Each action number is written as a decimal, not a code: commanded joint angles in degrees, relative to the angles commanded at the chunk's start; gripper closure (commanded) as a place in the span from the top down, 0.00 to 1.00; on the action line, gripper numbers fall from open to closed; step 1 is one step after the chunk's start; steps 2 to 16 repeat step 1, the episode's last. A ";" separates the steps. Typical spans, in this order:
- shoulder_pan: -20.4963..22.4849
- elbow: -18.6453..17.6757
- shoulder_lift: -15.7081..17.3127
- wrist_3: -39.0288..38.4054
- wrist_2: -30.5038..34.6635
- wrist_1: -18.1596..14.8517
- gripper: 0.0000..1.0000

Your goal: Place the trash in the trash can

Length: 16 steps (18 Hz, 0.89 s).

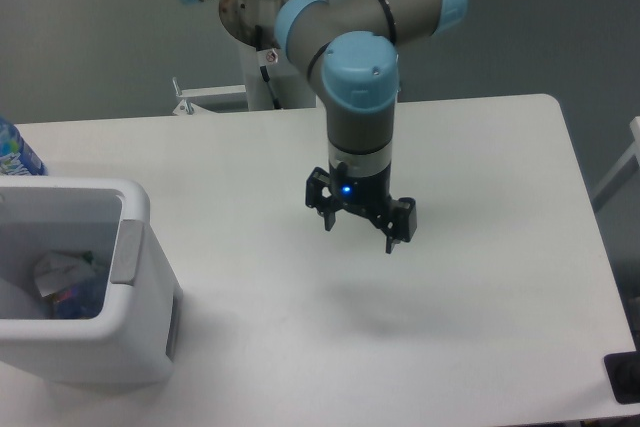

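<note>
With the end effector [359, 237] spread and empty, check the trash can [120, 347] holds both pieces before you retreat.
</note>
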 joint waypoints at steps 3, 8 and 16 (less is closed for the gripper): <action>0.00 -0.09 -0.09 0.00 0.18 0.09 1.00; 0.00 -0.09 -0.09 0.00 0.18 0.09 1.00; 0.00 -0.09 -0.09 0.00 0.18 0.09 1.00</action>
